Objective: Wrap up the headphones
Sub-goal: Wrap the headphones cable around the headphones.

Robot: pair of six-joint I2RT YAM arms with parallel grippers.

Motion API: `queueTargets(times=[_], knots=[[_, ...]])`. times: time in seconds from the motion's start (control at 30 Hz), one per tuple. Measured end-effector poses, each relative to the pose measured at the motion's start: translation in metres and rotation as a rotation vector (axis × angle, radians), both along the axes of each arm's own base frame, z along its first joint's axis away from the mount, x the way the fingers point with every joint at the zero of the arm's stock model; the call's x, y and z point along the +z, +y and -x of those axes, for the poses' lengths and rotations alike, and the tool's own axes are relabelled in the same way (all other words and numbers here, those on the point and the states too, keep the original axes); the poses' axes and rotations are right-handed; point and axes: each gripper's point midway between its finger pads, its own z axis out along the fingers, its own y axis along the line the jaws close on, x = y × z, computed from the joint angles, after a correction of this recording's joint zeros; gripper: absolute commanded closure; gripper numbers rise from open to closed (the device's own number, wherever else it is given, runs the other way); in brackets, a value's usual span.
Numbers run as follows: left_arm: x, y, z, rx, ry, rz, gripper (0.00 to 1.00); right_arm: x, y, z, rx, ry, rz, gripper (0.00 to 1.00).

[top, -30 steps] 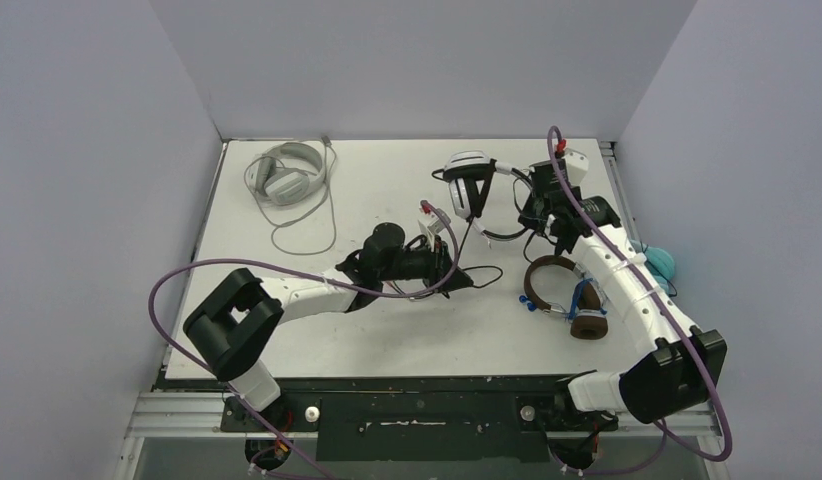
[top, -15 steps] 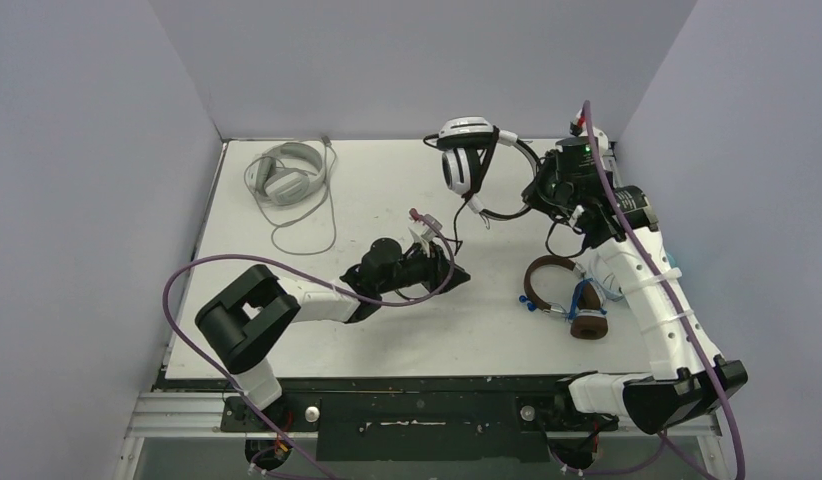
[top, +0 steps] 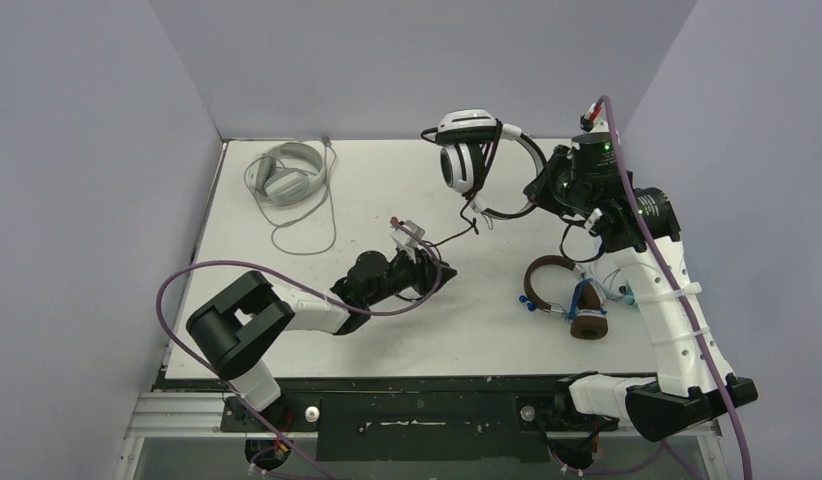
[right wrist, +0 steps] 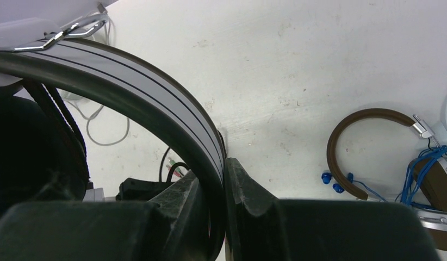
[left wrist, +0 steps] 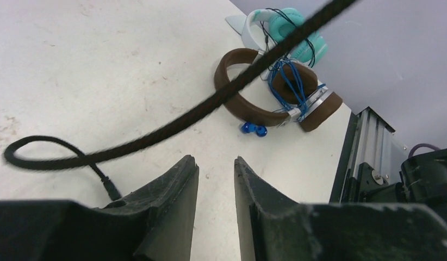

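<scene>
Right hand [right wrist: 221, 182] is clamped on the band of the black-and-white headphones [top: 474, 150], holding them up over the far right of the worktop [top: 377, 190]. Their black cable [left wrist: 210, 103] runs down past the left hand [left wrist: 216, 166], fingers slightly apart, gripping nothing. Brown headphones [top: 559, 290] lie flat nearby.

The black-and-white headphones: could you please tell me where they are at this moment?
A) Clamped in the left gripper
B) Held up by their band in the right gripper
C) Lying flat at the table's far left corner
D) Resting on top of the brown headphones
B: the right gripper is shut on the black-and-white headphones, which hang lifted above the table.
</scene>
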Motion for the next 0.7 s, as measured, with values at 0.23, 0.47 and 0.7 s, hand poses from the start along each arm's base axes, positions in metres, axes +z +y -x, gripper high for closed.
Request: queueTargets(times=[0.23,0.47,0.7], knots=[[-0.002,0.033,0.030,-0.022,-0.037,-0.041,0.65,0.013,-0.001,0.000,0.001,-0.029,-0.006,1.00],[0.039,0.056,0.059,-0.055,-0.136,-0.059,0.24,0.012,-0.003,-0.002,-0.006,-0.026,-0.002,1.00],[0.071,0.068,0.055,-0.017,-0.278,-0.110,0.15,0.012,-0.002,-0.002,0.001,-0.022,-0.006,1.00]])
